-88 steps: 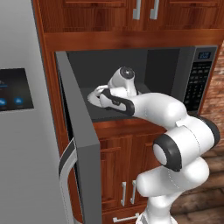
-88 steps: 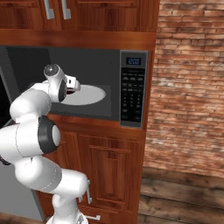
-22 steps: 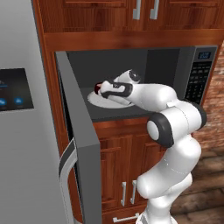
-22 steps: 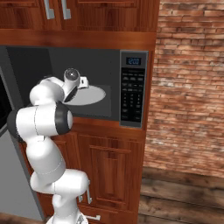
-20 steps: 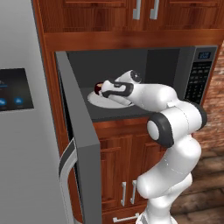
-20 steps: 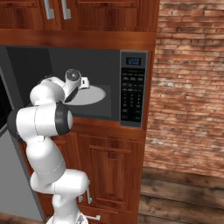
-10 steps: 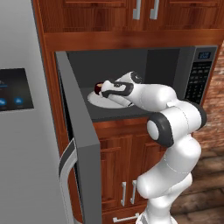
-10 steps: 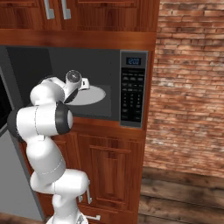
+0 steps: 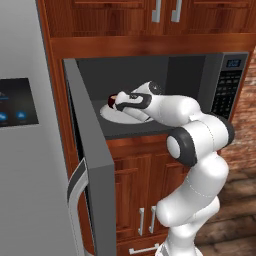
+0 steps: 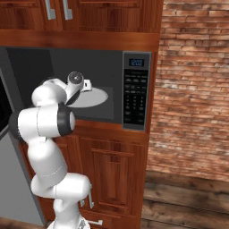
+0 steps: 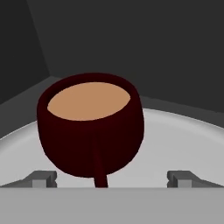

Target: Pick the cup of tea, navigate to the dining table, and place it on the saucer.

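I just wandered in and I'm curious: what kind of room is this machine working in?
A kitchen, computer-rendered by the look of it. A built-in microwave stands open among wooden cabinets, a steel fridge sits beside it, and a cup of tea waits inside on the turntable.

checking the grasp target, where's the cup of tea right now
The cup of tea sits on the white turntable plate inside the open microwave, directly ahead of the open gripper.

Even, flat rendered light falls on everything outside the microwave [image 9: 150, 95]; no hard shadows, glare or blur. Inside the microwave the cavity walls stay dim grey, darkest toward the back. From the hand camera the turntable [image 11: 183, 144] reads bright and edges are crisp, slightly pixelated.
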